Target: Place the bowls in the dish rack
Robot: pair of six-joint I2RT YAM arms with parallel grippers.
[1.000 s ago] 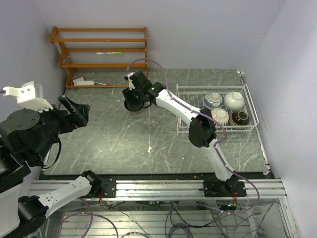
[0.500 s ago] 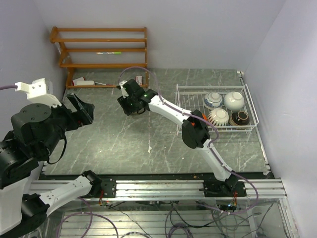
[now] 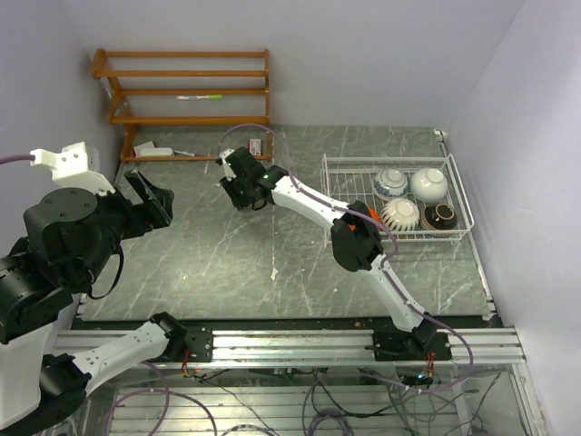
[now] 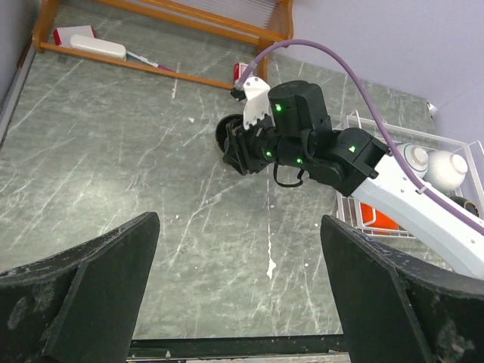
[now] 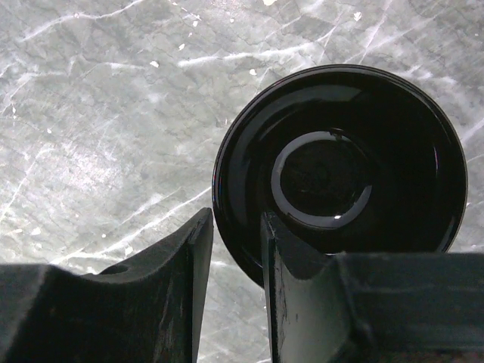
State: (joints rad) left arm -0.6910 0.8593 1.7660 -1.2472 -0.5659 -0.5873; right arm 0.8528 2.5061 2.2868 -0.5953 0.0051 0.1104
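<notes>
A glossy dark brown-black bowl (image 5: 340, 174) sits at the table's far middle; it also shows in the left wrist view (image 4: 224, 136). My right gripper (image 5: 236, 227) is closing on its rim, one finger outside and one inside; in the top view (image 3: 241, 188) it hides the bowl. The white wire dish rack (image 3: 458, 195) at the right holds a blue-and-white bowl (image 3: 390, 183), a plain white bowl (image 3: 428, 183), a ribbed white bowl (image 3: 402, 213), a dark bowl (image 3: 441, 216) and an orange-red one (image 4: 376, 221) partly behind the arm. My left gripper (image 4: 242, 302) is open and empty, high at the left.
A brown wooden shelf unit (image 3: 182, 86) stands at the far left, with a white object (image 3: 150, 151) at its foot and a small red-and-white item (image 3: 256, 147) beside it. Walls close the table on the far side and the right.
My right gripper has shifted a little left and down at the dark bowl, which it now hides in the top view. The left arm has swung slightly right.
</notes>
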